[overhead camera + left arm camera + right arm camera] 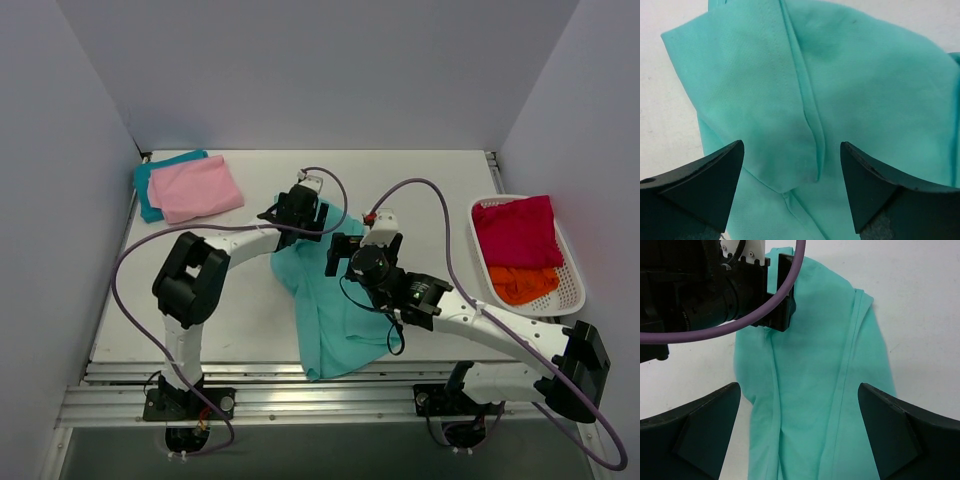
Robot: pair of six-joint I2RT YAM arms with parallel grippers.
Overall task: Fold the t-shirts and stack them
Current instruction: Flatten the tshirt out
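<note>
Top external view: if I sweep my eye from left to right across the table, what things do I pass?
teal blue t-shirt, only its edge showing → pale pink t-shirt lying on it → mint green t-shirt in the middle → white basket holding the crimson t-shirt and orange t-shirt

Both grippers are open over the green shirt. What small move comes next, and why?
Probably lower the left gripper and close it on the raised fold of the green shirt: its open fingers straddle that fold, holding nothing. The right gripper is open too.
</note>
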